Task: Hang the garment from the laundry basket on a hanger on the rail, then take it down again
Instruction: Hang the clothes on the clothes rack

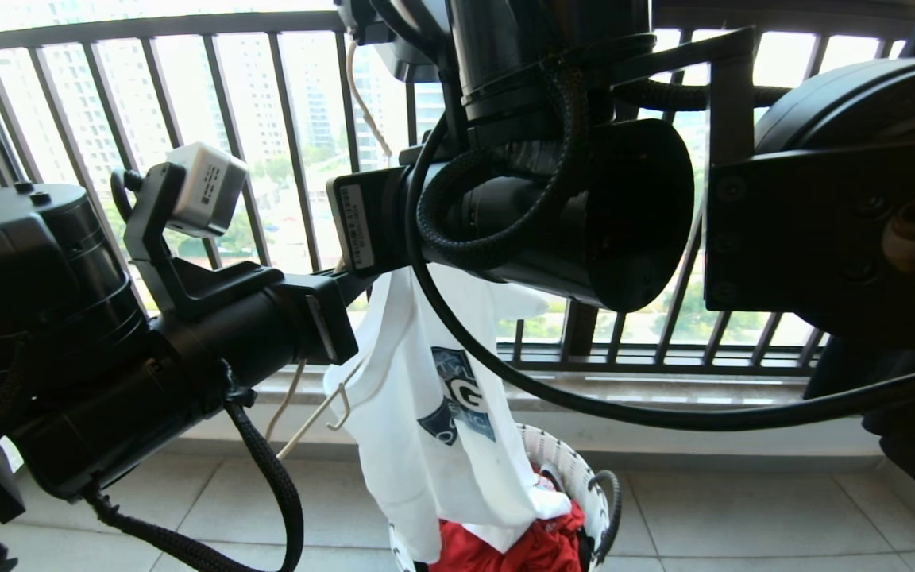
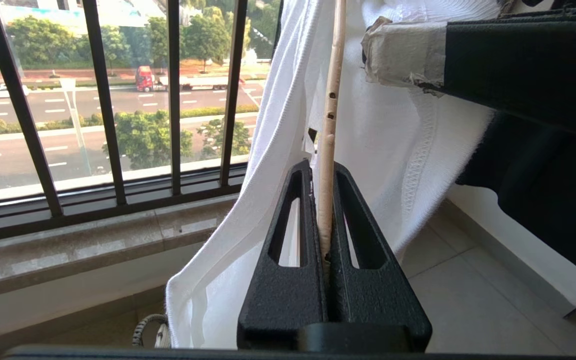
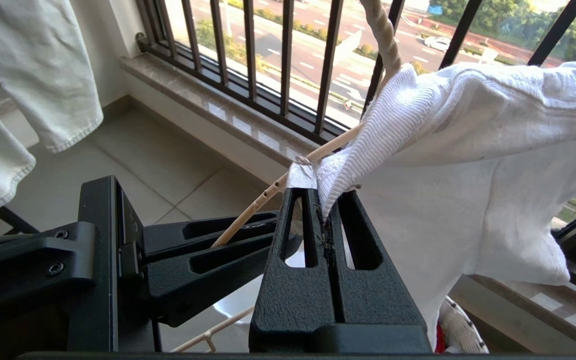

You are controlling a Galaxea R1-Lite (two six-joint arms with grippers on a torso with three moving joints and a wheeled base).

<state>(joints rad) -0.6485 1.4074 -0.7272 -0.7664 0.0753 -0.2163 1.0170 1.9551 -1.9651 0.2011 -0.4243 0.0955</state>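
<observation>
The white garment with its dark blue logo hangs in mid-air over the laundry basket, between my two arms. My left gripper is shut on one thin cream arm of the hanger, with the garment draped just beyond it. My right gripper is shut on the ribbed edge of the garment, right beside the hanger where it enters the cloth. The hanger's lower wire pokes out at the shirt's left. The rail is out of view.
The dark barred window railing and its stone ledge stand just behind. Red clothing lies in the basket. A pale garment hangs off to one side in the right wrist view. Tiled floor surrounds the basket.
</observation>
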